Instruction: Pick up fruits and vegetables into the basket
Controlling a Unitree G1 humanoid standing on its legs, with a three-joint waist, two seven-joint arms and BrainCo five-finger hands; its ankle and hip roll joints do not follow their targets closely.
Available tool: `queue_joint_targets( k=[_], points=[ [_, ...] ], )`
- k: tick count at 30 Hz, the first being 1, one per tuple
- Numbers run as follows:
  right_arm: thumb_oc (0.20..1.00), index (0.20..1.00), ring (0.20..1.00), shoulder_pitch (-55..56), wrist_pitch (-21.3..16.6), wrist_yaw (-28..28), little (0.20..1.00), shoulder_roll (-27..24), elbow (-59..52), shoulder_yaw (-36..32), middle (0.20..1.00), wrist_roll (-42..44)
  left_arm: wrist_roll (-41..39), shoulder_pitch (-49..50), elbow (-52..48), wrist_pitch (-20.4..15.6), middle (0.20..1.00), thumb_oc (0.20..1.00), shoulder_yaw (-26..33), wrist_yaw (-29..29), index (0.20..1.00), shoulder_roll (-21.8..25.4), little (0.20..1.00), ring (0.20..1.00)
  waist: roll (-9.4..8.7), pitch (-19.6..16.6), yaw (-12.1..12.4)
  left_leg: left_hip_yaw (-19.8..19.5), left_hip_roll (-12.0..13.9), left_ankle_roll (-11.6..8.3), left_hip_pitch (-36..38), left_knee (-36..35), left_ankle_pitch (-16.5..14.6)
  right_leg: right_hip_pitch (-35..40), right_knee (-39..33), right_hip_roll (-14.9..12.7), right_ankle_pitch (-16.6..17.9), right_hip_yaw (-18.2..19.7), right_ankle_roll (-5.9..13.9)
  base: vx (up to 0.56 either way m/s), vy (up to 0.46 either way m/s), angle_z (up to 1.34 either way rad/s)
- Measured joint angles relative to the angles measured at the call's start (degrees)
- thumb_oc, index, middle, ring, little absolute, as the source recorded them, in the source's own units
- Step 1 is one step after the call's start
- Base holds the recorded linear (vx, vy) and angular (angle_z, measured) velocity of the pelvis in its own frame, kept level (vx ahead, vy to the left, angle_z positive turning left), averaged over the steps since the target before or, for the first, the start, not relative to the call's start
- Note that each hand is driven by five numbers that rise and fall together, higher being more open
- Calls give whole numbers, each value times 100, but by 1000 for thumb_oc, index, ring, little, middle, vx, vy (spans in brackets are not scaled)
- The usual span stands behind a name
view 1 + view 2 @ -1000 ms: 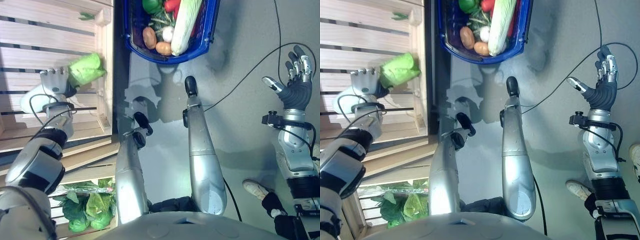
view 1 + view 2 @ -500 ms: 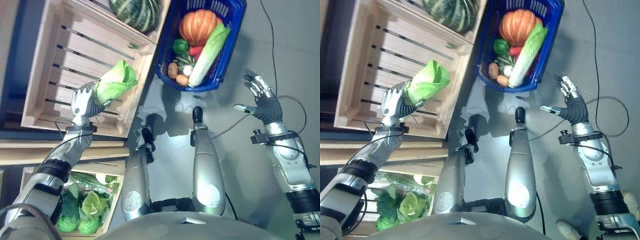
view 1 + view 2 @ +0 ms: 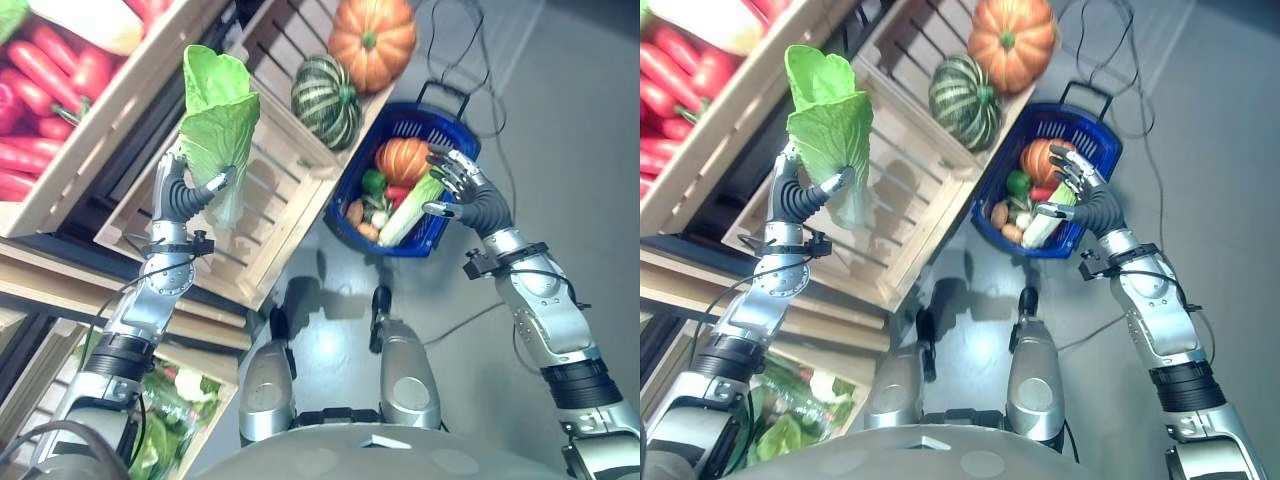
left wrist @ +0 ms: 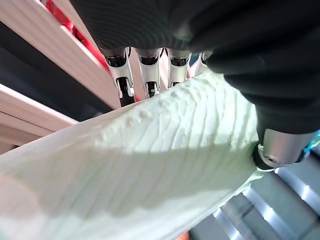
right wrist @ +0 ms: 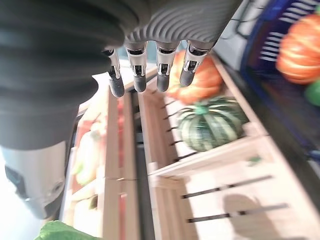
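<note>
The left robot hand [image 3: 185, 190] is curled round a cabbage [image 3: 217, 120], held up before the crate [image 3: 285, 215]. The right robot hand [image 3: 462, 185] hangs spread over the basket [image 3: 438, 120], seemingly empty. Carrying step: next, swing the cabbage across and release.

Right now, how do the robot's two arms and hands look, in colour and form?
Both arms are silver-grey, rounded shells with black bands at the joints. The left hand and the right hand have silver fingers with dark tips and a dark ribbed cover over the back and wrist. Thin black cables run beside each wrist.
</note>
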Motion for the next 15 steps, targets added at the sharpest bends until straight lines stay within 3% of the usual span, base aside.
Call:
queue_joint_targets(
  k=[6,9,15],
  points=[
    [1000,1000,1000,-490,636,-313,1000,9,-193,450,1000,-26,-420,79,-450,36,200,200,-17,-242,200,-323,200,200,-33,-543,161,-42,31,11,310,-195,14,400,-223,15,-1,-122,33,70,-43,8],
    [1000,1000,1000,-893,953,-445,1000,17,-196,695,1000,-13,-422,34,-539,38,200,200,-85,-241,200,-342,200,200,-28,-616,215,-53,30,3,495,-274,46,587,-293,24,7,-145,44,33,-15,5],
    [1000,1000,1000,-1827,1652,-653,1000,138,-212,1493,1000,174,-403,-113,-564,275,200,200,-740,-371,200,-360,200,200,-68,-1075,298,-134,41,27,710,-529,119,919,-560,23,46,-284,87,26,-1,12]
  ],
)
